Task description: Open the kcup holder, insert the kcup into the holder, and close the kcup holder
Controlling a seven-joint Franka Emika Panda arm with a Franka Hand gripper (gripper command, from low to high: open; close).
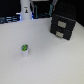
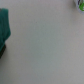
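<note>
Your gripper cannot be picked out with any certainty in either view, so you cannot tell whether its jaws stand wide or narrow, and nothing is seen held. A white bottle-shaped form (image 1: 25, 9) stands upright at the far edge of the table (image 1: 45, 62), too blurred to identify.

The kcup (image 1: 24, 48), a tiny round pod with a green top and a pale body, sits alone on the open surface toward the exterior view's left. In the wrist view only a sliver of its green top (image 2: 80, 4) shows at the frame's corner.

The kcup holder (image 1: 64, 26), a black boxy unit, stands well apart from the pod at the exterior view's right. Its two stacked drawer fronts, each with a pale handle, look flush and shut. Any lettering is too blurred to read.

The table is pale, smooth and matte. A teal shape (image 2: 5, 25) of uncertain nature fills one edge of the wrist view. Behind the table the room is dark and indistinct.
</note>
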